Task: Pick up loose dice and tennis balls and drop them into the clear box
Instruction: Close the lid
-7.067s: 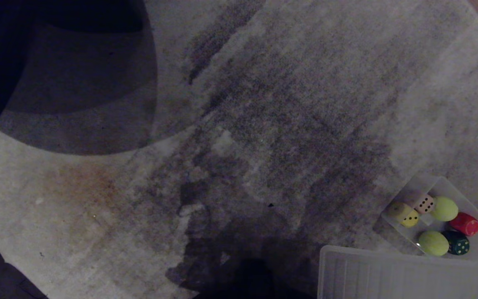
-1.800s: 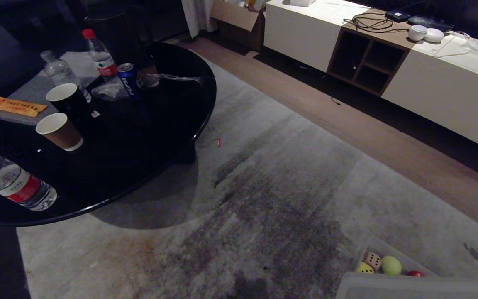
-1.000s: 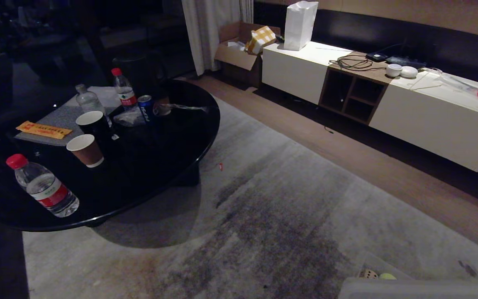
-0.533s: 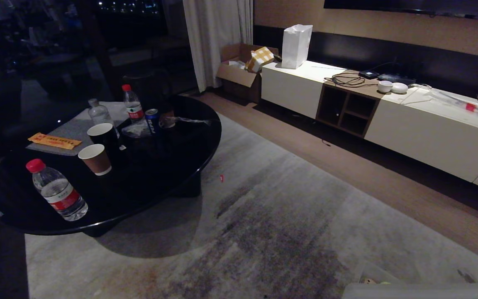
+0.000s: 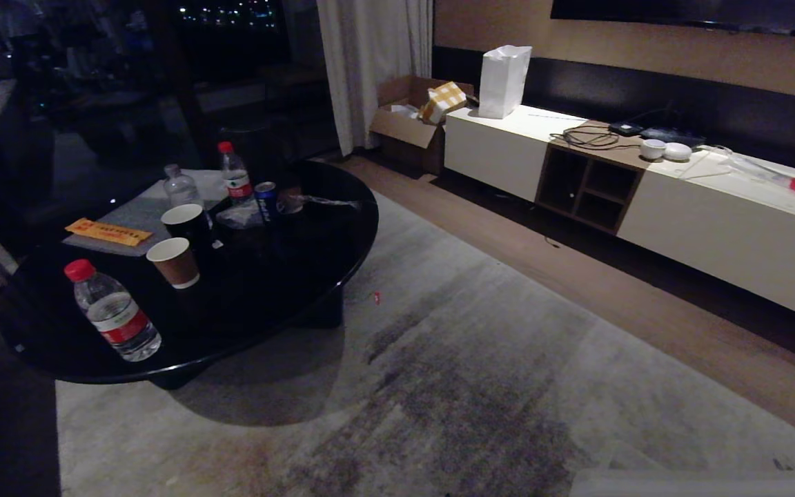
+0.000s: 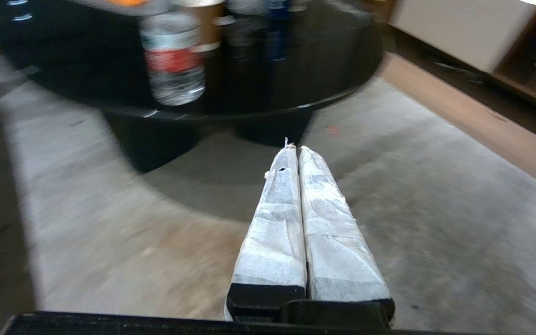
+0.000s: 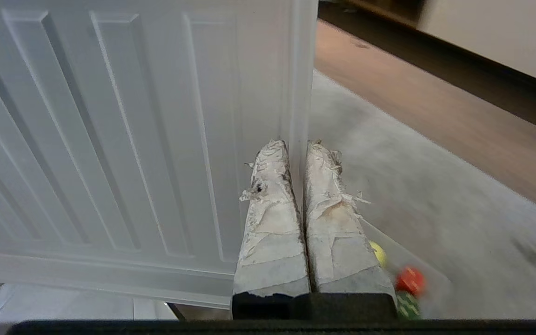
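- left tool [image 6: 298, 150] pinched closed, empty, hanging over the rug [image 6: 435, 209] near the black table [image 6: 258, 88]
- right tool [image 7: 298, 146] closed too, empty, beside the ribbed lid [image 7: 123, 139]
- clear box [image 7: 428, 279] under it, tennis ball [image 7: 378, 251] inside

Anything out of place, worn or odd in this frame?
Yes. The tape on the right gripper is frayed and peeling at the tips, while the left gripper looks neater. The rug carries a broad dark smudge and a small red scrap lies near the black table.
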You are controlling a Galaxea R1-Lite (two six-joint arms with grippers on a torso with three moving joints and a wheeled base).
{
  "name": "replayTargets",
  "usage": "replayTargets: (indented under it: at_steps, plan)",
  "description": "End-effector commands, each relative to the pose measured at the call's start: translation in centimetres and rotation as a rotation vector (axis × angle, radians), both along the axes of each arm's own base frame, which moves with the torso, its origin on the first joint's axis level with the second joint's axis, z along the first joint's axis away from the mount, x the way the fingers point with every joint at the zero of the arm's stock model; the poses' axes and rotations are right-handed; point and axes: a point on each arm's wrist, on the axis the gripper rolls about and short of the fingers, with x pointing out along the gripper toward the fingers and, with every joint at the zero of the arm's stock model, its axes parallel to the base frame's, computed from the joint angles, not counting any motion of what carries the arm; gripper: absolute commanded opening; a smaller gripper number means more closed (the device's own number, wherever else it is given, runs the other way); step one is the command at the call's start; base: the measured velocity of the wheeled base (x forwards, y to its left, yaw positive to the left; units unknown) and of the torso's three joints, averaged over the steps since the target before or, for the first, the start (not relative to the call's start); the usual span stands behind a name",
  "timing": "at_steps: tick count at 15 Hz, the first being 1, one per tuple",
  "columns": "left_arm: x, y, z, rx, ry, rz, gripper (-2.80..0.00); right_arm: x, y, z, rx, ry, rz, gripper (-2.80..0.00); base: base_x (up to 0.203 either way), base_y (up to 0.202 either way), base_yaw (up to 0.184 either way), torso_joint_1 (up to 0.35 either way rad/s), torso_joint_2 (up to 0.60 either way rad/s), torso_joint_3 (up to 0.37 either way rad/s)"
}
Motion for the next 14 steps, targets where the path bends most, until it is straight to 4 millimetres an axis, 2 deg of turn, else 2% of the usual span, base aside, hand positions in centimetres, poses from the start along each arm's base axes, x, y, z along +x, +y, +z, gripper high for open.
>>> replayTargets:
  at_steps: [1,14]
  plan:
    - [0.02,0.0,-0.04,-0.002,0.003,0.001,-2.8,0.01,0.0,0.0,0.0,0.002,0.0,-2.8,-0.005,-0.007,0.145,0.002,0.0,0.004]
    - [0.02,0.0,-0.04,-0.002,0.003,0.001,-2.8,0.01,0.01,0.0,-0.001,0.002,0.004,-2.8,0.0,-0.009,0.164,0.002,0.0,0.003]
